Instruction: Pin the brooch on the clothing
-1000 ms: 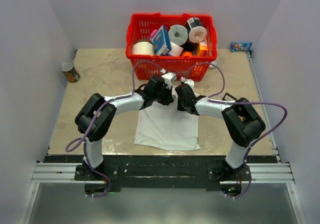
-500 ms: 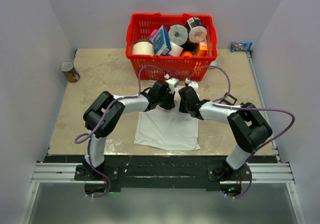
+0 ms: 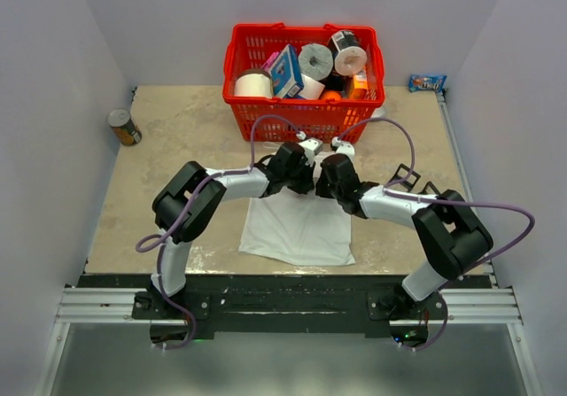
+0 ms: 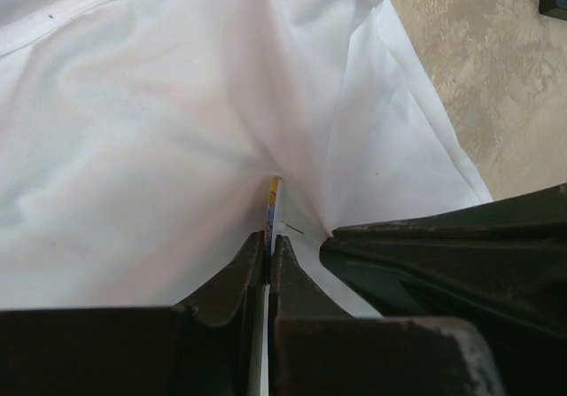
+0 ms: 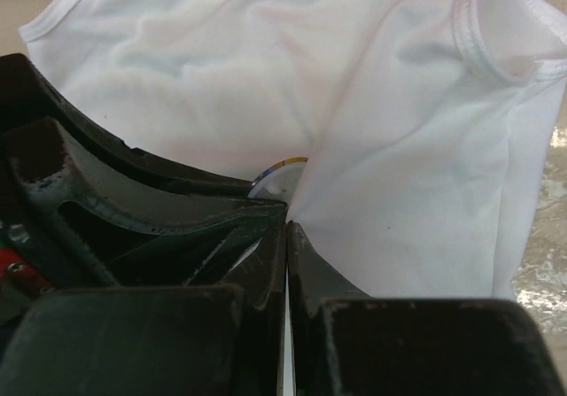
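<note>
Where the white T-shirt (image 4: pixel 133 148) bunches upward, pinning is in hand.
The left gripper (image 4: pixel 268 244) clamps the brooch (image 4: pixel 275 203) edge-on beside the raised fold; the right gripper (image 5: pixel 286 229) nips that fold, seemingly to tauten it.

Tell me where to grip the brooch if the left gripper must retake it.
Pinch the brooch across its two flat faces at the rim nearest the left gripper, coming from that side: it stands edge-on, its far rim in the T-shirt fold.
</note>
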